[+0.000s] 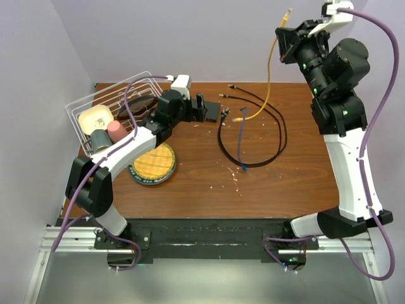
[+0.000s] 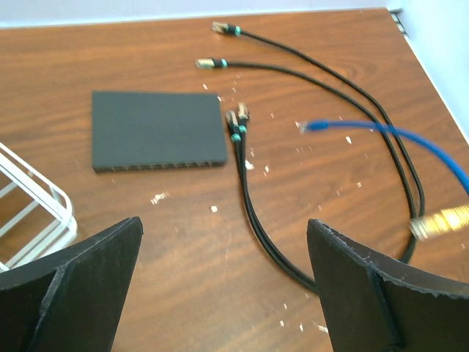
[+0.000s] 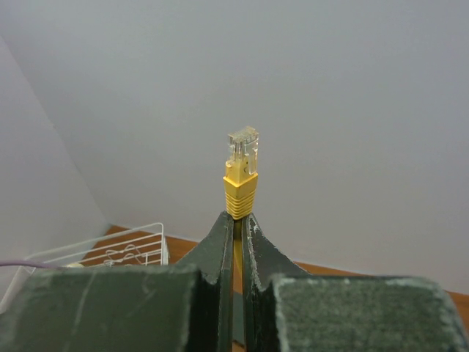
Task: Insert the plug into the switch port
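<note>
Since we hold the clear-tipped yellow cable plug (image 3: 242, 158) high, well right of the flat matte black switch box (image 2: 157, 132), we should tip it down and square it to the port row (image 2: 157, 166) on the box's narrow edge. Our right gripper (image 3: 238, 220) pinches it at the boot; our left gripper (image 2: 225, 222) gapes wide, empty, near the box.

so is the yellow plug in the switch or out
Out: the yellow plug sticks up from the shut right gripper, raised clear of the black switch.

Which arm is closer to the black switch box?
Left. The left fingers, open, hover just short of the switch box; the right fingers are high up, far away, pinching the yellow plug.
</note>
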`<state>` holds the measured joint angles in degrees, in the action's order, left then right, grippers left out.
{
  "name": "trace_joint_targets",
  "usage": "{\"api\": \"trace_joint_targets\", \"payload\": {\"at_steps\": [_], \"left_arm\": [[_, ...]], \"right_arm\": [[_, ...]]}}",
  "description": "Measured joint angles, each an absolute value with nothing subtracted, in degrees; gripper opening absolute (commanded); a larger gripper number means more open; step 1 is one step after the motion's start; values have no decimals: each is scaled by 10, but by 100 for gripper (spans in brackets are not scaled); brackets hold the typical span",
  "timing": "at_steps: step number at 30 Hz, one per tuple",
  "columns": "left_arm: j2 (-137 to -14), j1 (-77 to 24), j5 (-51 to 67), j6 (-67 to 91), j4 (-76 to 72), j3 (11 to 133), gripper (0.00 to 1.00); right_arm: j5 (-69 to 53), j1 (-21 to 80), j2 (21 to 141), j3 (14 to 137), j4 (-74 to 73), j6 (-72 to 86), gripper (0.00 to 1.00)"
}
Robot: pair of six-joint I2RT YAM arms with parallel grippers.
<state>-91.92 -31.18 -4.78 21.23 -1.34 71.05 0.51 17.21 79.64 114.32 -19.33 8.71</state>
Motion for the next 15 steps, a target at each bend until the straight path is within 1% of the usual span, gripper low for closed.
{"api": "trace_joint_targets", "payload": {"at_steps": [9, 12, 15], "left_arm": [[-992, -273, -43, 203, 33, 803, 100], [-1030, -266, -41, 203, 48, 838, 100], [-1077, -264, -34, 200, 64, 887, 100]], "right_arm": [[13, 172, 845, 1157, -181, 79, 0], [57, 172, 852, 1133, -181, 72, 0], [130, 171, 853, 1089, -183, 67, 0]]}}
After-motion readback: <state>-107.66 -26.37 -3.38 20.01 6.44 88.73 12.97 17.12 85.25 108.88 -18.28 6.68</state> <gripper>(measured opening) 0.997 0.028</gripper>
